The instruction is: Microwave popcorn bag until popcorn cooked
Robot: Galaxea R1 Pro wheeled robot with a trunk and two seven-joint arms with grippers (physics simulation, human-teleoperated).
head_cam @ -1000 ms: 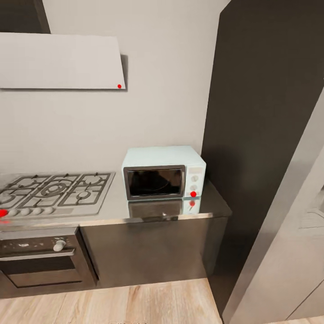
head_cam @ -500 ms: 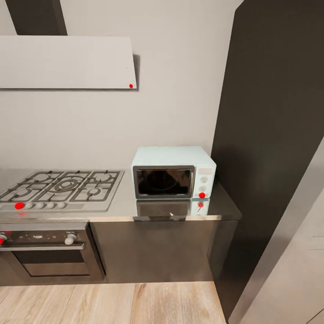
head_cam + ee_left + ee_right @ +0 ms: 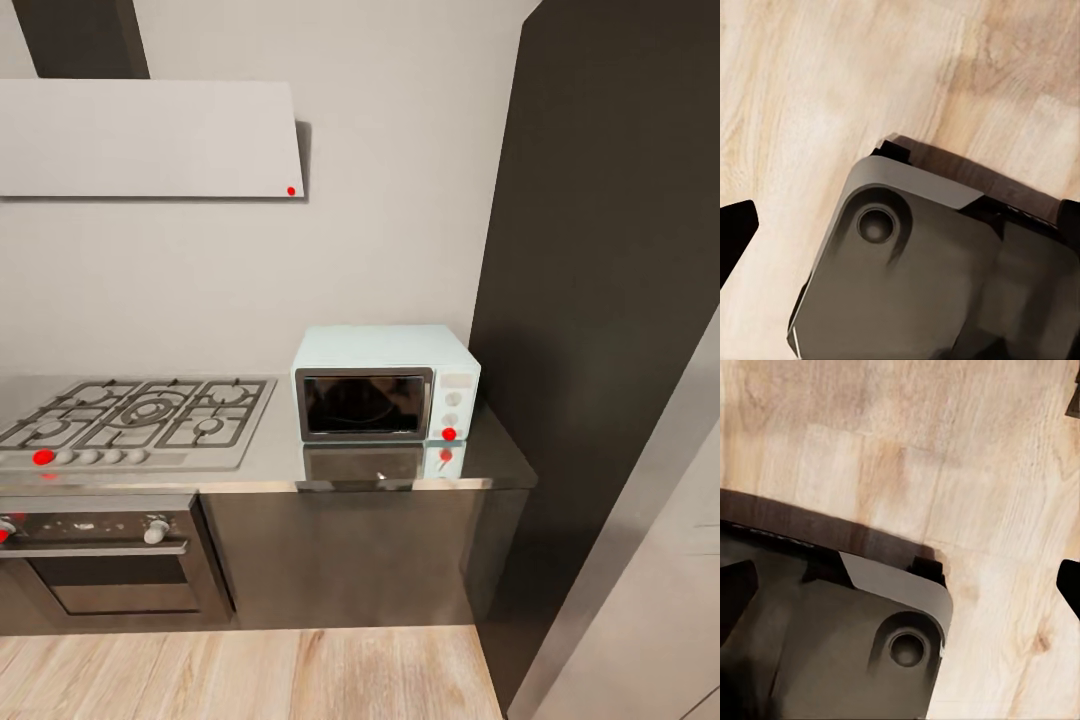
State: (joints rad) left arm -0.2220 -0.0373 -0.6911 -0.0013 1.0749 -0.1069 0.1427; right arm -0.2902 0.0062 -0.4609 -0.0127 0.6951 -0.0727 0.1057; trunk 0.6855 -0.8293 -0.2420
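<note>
Both wrist views look down past dark finger edges at the robot's grey base (image 3: 922, 277) and the wooden floor (image 3: 817, 82), so I cannot tell how wide either hand stands. The likeliest slip from here is driving up to the pale mint-blue microwave (image 3: 385, 382) empty-handed, because the popcorn bag is nowhere on the stretch of counter (image 3: 270, 462) ahead. The microwave sits at the counter's right end, just beside the gas hob (image 3: 140, 420), its dark glass door closed and a red dot on its control panel.
</note>
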